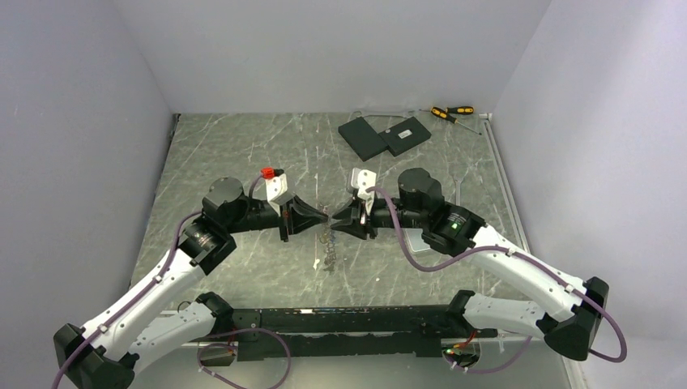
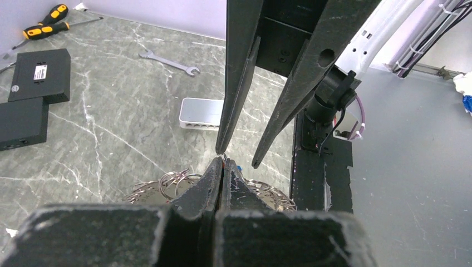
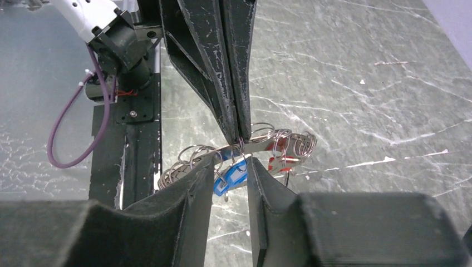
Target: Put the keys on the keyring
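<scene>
The keyring [image 1: 328, 251] hangs between my two grippers over the middle of the table, with many small rings and grey keys on it. My left gripper [image 1: 324, 219] is shut on the keyring's thin wire, and its tips [image 2: 223, 162] are pressed together. In the right wrist view the keyring [image 3: 257, 143] curves below those shut tips. My right gripper [image 3: 230, 162] is open, facing the left one tip to tip. A blue-tagged key [image 3: 231, 179] hangs from the ring between its fingers. Red tags [image 3: 276, 157] hang further right on the ring.
Two black boxes [image 1: 382, 134] and yellow-and-black screwdrivers [image 1: 452, 112] lie at the back right. A pale slab [image 2: 200, 113] and a wrench [image 2: 170, 62] lie on the table beyond the grippers. The black arm-base rail [image 1: 340, 320] runs along the near edge.
</scene>
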`<move>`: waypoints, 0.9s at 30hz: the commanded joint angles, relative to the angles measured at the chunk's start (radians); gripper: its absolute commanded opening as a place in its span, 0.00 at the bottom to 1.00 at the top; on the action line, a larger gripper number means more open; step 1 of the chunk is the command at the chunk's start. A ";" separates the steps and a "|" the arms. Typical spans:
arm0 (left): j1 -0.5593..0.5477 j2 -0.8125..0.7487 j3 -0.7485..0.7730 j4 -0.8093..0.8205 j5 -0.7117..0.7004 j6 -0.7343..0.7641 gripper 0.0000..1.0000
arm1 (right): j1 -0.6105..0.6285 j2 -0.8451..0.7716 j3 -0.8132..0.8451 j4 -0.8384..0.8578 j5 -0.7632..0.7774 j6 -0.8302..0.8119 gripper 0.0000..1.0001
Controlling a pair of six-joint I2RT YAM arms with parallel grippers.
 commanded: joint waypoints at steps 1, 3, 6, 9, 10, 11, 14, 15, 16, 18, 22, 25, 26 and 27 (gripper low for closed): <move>0.011 -0.024 0.009 0.095 0.034 -0.029 0.00 | -0.013 -0.013 -0.001 0.074 -0.054 0.000 0.28; 0.010 -0.024 0.008 0.095 0.034 -0.029 0.00 | -0.013 -0.005 0.004 0.078 -0.066 0.002 0.26; 0.011 -0.024 0.008 0.093 0.034 -0.027 0.00 | -0.013 0.006 0.008 0.089 -0.077 0.006 0.22; 0.011 -0.026 0.008 0.095 0.035 -0.029 0.00 | -0.013 0.010 0.007 0.096 -0.081 0.008 0.21; 0.011 -0.026 0.008 0.096 0.034 -0.029 0.00 | -0.013 0.012 0.008 0.094 -0.080 0.007 0.21; 0.013 -0.026 0.008 0.095 0.036 -0.029 0.00 | -0.013 0.014 0.008 0.092 -0.076 0.007 0.24; 0.013 -0.028 0.006 0.102 0.039 -0.033 0.00 | -0.013 0.013 0.003 0.087 -0.066 0.004 0.29; 0.014 -0.029 0.006 0.101 0.038 -0.032 0.00 | -0.013 0.012 0.002 0.084 -0.065 0.003 0.29; 0.014 -0.029 0.006 0.101 0.038 -0.033 0.00 | -0.013 0.012 -0.001 0.082 -0.063 0.002 0.29; 0.014 -0.030 0.005 0.104 0.038 -0.032 0.00 | -0.013 0.009 -0.008 0.080 -0.062 0.001 0.29; 0.016 -0.032 0.005 0.101 0.038 -0.032 0.00 | -0.014 0.009 -0.022 0.074 -0.056 -0.002 0.30; 0.017 -0.033 0.004 0.106 0.040 -0.035 0.00 | -0.016 0.009 -0.029 0.073 -0.048 -0.004 0.35; 0.018 -0.033 0.005 0.106 0.040 -0.034 0.00 | -0.016 0.012 -0.028 0.070 -0.046 -0.005 0.38; 0.018 -0.033 0.004 0.106 0.039 -0.035 0.00 | -0.016 0.014 -0.026 0.066 -0.046 -0.005 0.39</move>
